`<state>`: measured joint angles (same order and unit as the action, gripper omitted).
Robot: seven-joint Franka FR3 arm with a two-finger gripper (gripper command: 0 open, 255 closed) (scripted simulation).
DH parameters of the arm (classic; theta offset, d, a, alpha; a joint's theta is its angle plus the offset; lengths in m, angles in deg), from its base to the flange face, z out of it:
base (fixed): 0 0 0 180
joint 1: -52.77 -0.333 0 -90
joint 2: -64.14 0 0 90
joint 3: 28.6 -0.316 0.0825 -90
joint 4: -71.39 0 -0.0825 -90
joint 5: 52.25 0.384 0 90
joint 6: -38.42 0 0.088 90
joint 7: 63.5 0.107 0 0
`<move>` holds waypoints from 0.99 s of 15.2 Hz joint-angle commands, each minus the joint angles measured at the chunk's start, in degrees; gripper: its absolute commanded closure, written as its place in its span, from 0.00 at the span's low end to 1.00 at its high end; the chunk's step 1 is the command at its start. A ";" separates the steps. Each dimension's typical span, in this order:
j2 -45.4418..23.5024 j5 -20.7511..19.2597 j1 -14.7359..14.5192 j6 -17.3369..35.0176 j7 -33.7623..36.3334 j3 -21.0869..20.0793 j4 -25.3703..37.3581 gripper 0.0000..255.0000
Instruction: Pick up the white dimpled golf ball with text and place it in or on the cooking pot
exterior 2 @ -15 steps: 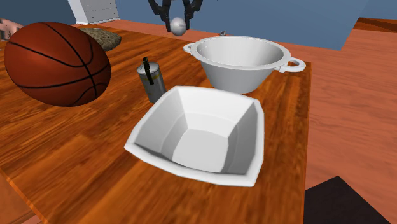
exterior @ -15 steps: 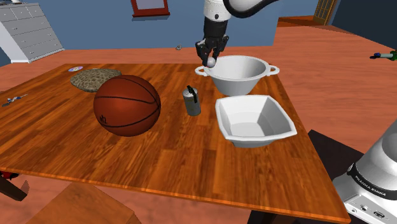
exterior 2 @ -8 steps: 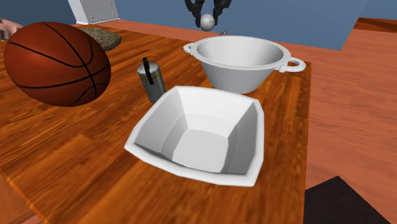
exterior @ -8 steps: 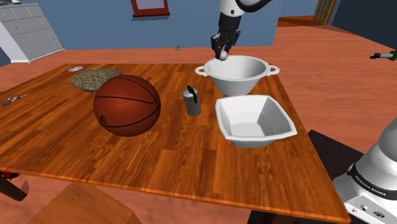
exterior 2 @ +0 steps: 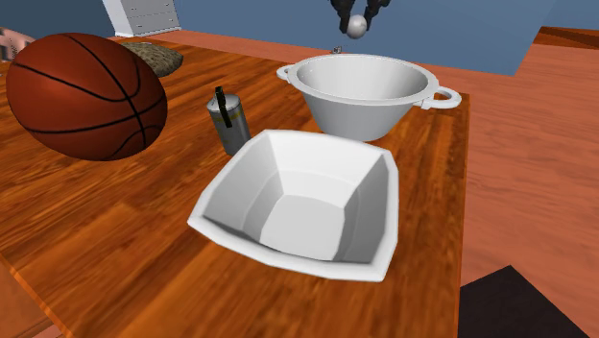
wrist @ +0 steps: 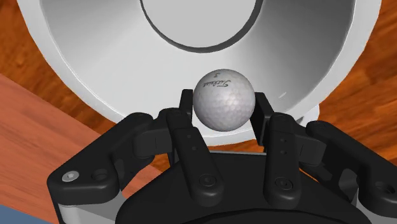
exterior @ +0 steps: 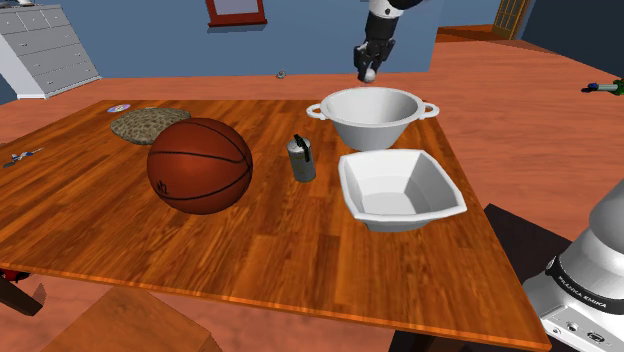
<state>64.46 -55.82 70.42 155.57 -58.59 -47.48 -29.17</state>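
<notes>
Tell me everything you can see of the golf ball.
The golf ball is a white sphere, dimpled all over, with dark script lettering and a small figure printed on one patch. The black jaws clasp it on two opposite sides, leaving its front bare. It hangs in the air above the white cooking pot, touching only the jaws.

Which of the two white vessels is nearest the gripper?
The round two-handled pot, just below the gripper and its golf ball; the square handleless bowl sits farther off.
</notes>
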 commanded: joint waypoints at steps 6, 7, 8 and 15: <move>-0.76 0.66 1.51 4.07 -3.22 1.53 -3.16 1.00; -0.80 0.62 1.51 4.84 -3.18 1.53 -3.88 1.00; -0.86 0.58 1.52 5.59 -3.13 1.53 -4.59 1.00; -1.60 0.10 1.50 10.84 -2.65 1.53 -9.14 1.00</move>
<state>62.98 -55.65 71.93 165.61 -61.35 -45.94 -37.65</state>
